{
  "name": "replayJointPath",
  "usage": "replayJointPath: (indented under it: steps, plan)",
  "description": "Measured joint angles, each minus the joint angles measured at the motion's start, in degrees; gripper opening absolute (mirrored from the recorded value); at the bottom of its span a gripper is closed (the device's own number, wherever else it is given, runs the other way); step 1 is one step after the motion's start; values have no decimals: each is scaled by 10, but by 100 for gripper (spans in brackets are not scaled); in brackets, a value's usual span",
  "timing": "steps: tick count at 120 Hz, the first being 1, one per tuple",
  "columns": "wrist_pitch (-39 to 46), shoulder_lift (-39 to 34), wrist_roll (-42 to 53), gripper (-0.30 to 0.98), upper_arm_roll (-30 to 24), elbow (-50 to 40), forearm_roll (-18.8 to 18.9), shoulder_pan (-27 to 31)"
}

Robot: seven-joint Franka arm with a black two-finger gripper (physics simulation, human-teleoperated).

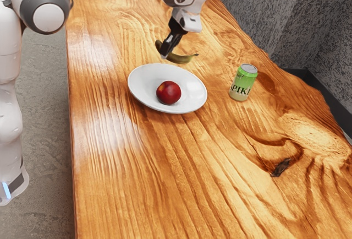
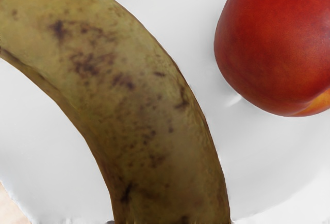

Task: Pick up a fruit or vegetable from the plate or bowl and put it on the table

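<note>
My gripper [image 1: 165, 51] is shut on the banana [image 1: 180, 59], which hangs in the air by the plate's far side in the exterior view. The spotted yellow-brown banana [image 2: 139, 100] looms large and curved in the wrist view, with white plate surface [image 2: 268, 152] behind it. On the white oval plate [image 1: 142, 87] rests a red, round fruit [image 1: 169, 92]. That same red fruit [image 2: 278, 43] shows beside the banana in the wrist view, apart from it, with a small orange patch. The fingers hide part of the banana in the exterior view.
A green and pale can [image 1: 243, 82] stands upright on the wooden table [image 1: 181, 173], to the plate's right in the exterior view. A dark crack [image 1: 280, 167] marks the wood farther right. Grey walls rise behind the table's far edge.
</note>
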Motion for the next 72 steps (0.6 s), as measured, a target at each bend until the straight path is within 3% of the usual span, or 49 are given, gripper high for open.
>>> replayJointPath:
  steps: [23,47,63,72]
  plan:
    - [-38,0,-15,18,-52,102,-14,-19]
    - [-24,46,-41,17,-57,149,-57,-136]
    - [0,73,-70,17,-57,152,-69,-238]
    - [13,83,-87,17,-58,152,-72,-268]
